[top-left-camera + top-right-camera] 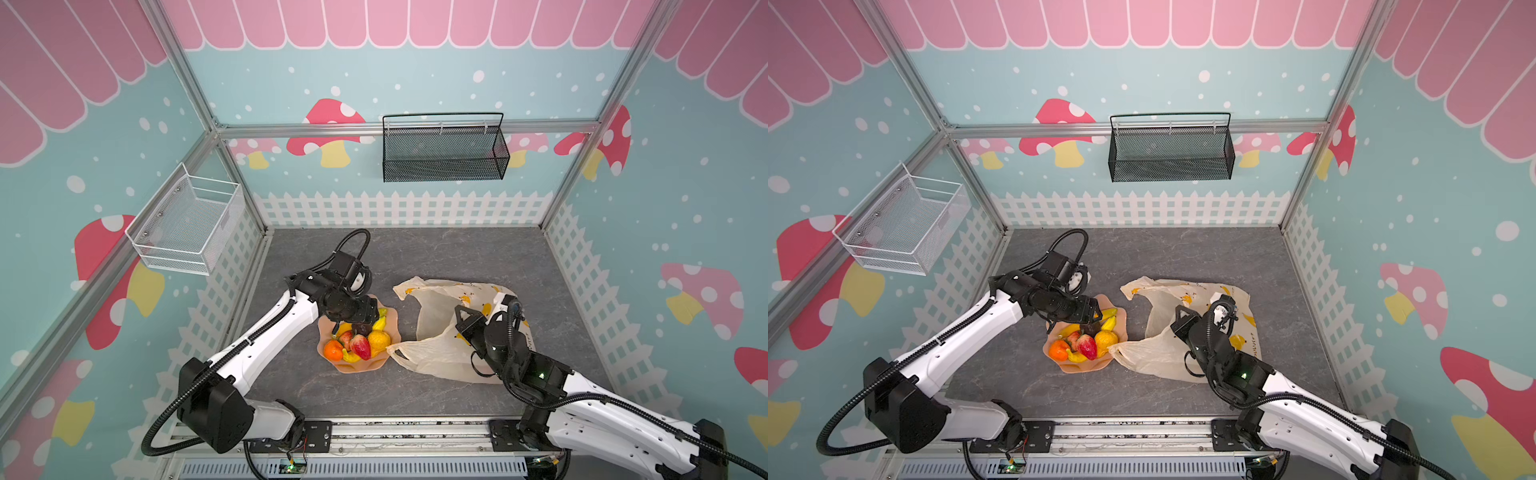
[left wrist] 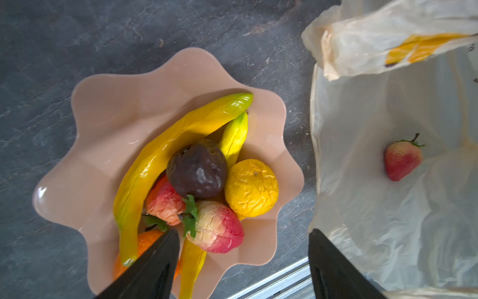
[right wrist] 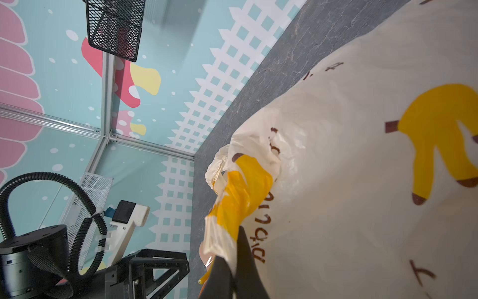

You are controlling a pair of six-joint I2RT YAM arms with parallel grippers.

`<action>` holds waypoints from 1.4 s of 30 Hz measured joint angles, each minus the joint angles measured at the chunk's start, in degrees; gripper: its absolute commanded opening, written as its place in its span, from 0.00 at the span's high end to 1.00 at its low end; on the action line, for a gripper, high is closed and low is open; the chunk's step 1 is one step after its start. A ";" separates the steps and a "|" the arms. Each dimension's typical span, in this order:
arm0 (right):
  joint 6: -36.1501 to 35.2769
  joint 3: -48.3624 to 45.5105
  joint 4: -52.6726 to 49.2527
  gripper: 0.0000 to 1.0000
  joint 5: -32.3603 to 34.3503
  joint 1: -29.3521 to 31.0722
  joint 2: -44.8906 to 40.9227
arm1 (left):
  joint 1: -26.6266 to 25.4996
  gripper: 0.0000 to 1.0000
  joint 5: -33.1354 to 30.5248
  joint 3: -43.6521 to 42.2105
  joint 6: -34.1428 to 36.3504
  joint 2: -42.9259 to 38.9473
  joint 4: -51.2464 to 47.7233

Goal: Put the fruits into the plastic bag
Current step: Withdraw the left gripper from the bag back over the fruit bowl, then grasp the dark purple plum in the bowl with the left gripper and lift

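The fruits lie almost all on the peach plate. Only one strawberry lies inside the plastic bag, which sits just beside the plate at its three o'clock in both top views.

On the plate we count three bananas: a long banana, a short banana and a third banana partly under the heap. With them are two more strawberries, one dark brown fruit, one crinkled yellow fruit and one orange. That makes eight there and nine in all, with one plate and one bag.

We judge the task barely begun, with the second pick still to come. The left gripper hangs over the heap, its jaws wide apart and nothing between them. The right gripper is clamped on a bunched, banana-printed fold of the bag's rim. It lifts the mouth, which faces nine o'clock, toward the plate.

Next we would lower the open jaws onto a fruit lying on top, close gently, and carry it toward three o'clock into the raised mouth.

Beyond, a black mesh basket hangs at twelve o'clock and a white wire basket at ten.
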 measured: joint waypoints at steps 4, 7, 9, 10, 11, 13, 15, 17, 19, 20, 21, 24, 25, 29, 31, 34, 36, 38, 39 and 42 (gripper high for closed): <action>0.00 0.00 -0.04 1.00 0.04 0.00 0.00 | 0.26 0.21 -1.09 0.00 1.22 1.81 -0.85; 0.00 0.00 -0.04 1.00 0.13 0.00 0.00 | 0.76 0.21 -1.22 0.00 1.42 4.13 -1.03; 0.00 0.00 -0.04 1.00 0.13 0.00 0.00 | 1.18 0.22 -1.42 0.00 1.40 5.51 -0.98; 0.00 0.00 -0.04 1.00 0.13 0.00 0.00 | 1.40 0.22 -1.49 0.00 1.40 6.19 -0.94; 0.00 0.00 -0.04 1.00 0.13 0.00 0.00 | 1.62 0.22 -1.55 0.00 1.33 6.73 -0.83; 0.00 0.00 -0.04 1.00 0.13 0.00 0.00 | 1.97 0.22 -1.57 0.00 1.18 7.87 -0.50; 0.00 0.00 -0.04 1.00 0.13 0.00 0.00 | 2.19 0.22 -1.53 0.00 0.90 8.79 -0.13; 0.02 0.00 -0.04 1.00 0.13 0.00 -0.02 | 2.38 0.22 -1.18 0.00 0.52 9.73 0.15; 0.00 0.00 -0.04 1.00 0.13 0.00 -0.02 | 2.49 0.22 -0.70 0.00 0.11 10.64 0.59; 0.00 0.00 -0.02 1.00 0.13 0.00 -0.02 | 2.56 0.22 -0.42 0.00 -0.09 10.99 0.87; 0.02 0.00 -0.04 1.00 0.13 0.00 -0.02 | 2.62 0.23 0.00 0.00 -0.13 11.32 1.14; 0.00 0.00 -0.04 1.00 0.13 0.00 -0.11 | 2.93 0.23 0.79 -0.02 -0.55 12.13 1.73; 0.00 0.00 -0.04 1.00 0.13 0.00 -0.20 | 3.10 0.23 0.85 -0.07 -0.87 12.33 1.88; 0.02 0.00 -0.02 1.00 0.17 0.00 -0.61 | 3.82 0.24 0.96 -0.17 -1.68 12.94 2.05; 0.02 0.00 -0.04 1.00 0.17 0.00 -0.66 | 3.98 0.24 0.94 -0.37 -1.86 13.20 2.16; 0.02 0.00 -0.04 1.00 0.17 0.00 -0.66 | 3.98 0.24 0.94 -0.70 -2.05 13.53 2.23; 0.02 0.00 -0.04 1.00 0.17 0.00 -0.66 | 3.98 0.24 0.90 -0.81 -2.27 13.97 2.23; 0.02 0.00 -0.04 1.00 0.15 0.00 -0.66 | 3.98 0.24 0.79 -1.03 -2.49 14.34 2.38; 0.02 0.00 -0.04 1.00 0.15 0.00 -0.63 | 3.98 0.24 0.79 -1.31 -2.71 14.49 2.64; 0.02 0.00 -0.04 1.00 0.15 0.00 -0.66 | 3.98 0.24 0.81 -2.32 -3.19 14.71 3.43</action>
